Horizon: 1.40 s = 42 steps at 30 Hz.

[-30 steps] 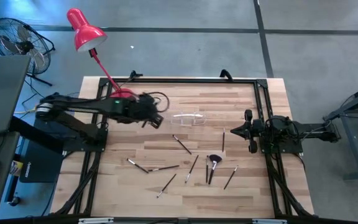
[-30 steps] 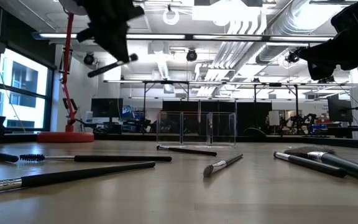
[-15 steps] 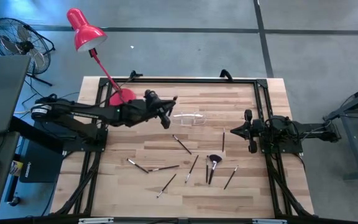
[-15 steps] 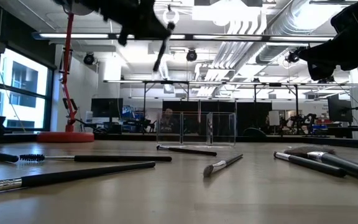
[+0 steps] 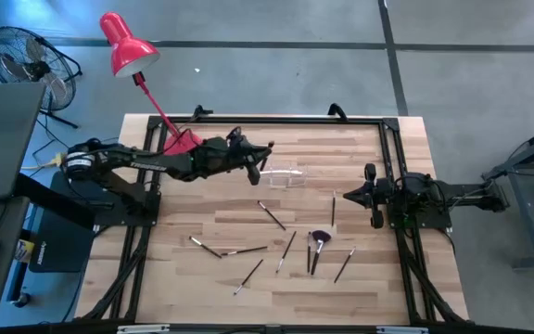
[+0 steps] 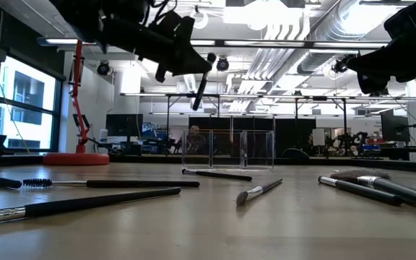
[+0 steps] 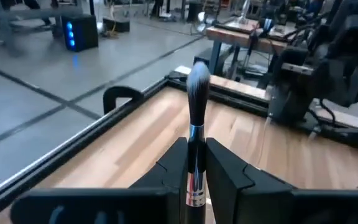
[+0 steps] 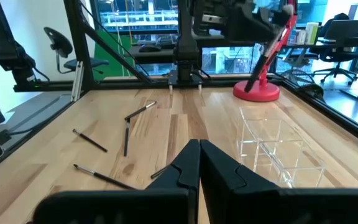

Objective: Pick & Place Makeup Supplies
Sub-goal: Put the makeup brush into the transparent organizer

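Left gripper (image 7: 196, 163) closed on a makeup brush (image 7: 197, 118), handle pinched between the two dark fingers (image 7: 225, 171), pale bristle head sticking out past the fingertips. Held in the air above the clear plastic holder (image 5: 281, 176), brush (image 6: 201, 81) tilted with one end pointing down, not touching the holder (image 6: 230, 148). Right gripper (image 8: 198, 163) shut and empty, parked to the right of the holder, well apart from it.

Remaining makeup supplies (image 5: 290, 243) scattered flat on the table in front of the holder: one thin liner (image 5: 270, 213) just in front of it, a brush with a fluffy black head (image 5: 318, 241) farther forward and right, others (image 5: 239, 250) spread forward and left. None inside the holder.

Table (image 5: 406, 139) of pale wood planks with visible grain, edged by a black metal frame. Red desk lamp (image 5: 128, 44) with round base to the left of the holder, at the table's rear edge. Grey floor around; a black fan (image 5: 26, 60) far left of the lamp. Beyond the holder in the low view, a workshop with ceiling ducts, strip lights, windows.

Holder transparent, boxy, divided into compartments. Brush handles slim, dark or silvery, glossy.
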Available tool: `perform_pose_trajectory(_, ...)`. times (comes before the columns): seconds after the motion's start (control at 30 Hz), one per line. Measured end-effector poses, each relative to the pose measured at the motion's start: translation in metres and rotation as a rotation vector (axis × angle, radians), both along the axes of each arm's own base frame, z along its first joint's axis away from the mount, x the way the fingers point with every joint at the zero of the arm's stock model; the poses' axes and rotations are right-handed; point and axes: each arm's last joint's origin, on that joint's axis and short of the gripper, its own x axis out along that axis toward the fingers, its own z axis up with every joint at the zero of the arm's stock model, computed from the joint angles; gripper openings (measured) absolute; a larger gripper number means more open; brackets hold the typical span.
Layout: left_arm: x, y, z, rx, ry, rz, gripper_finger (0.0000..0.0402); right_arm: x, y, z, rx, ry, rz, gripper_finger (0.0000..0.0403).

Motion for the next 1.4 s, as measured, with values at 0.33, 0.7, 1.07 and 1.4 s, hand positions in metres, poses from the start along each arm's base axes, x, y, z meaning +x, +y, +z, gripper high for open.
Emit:
perform_pose_trajectory(0.33, 0.012, 0.008, -0.034, -0.047, 0.109, 0.016, 0.0039, 0.0, 0.0, 0.0, 0.0, 0.0, 0.0, 0.0005)
perform_pose_trajectory(0.7, 0.015, 0.01, -0.041, -0.045, 0.128, 0.048, 0.004, 0.0, 0.0, 0.0, 0.0, 0.0, 0.0, 0.0005)
perform_pose_trajectory(1.07, 0.012, 0.01, -0.048, -0.049, 0.208, 0.097, 0.004, 0.0, 0.0, 0.0, 0.0, 0.0, 0.0, 0.0005)
perform_pose_trajectory(1.4, 0.012, 0.01, -0.049, -0.055, 0.208, 0.097, 0.0045, 0.0, 0.0, 0.0, 0.0, 0.0, 0.0, 0.0005)
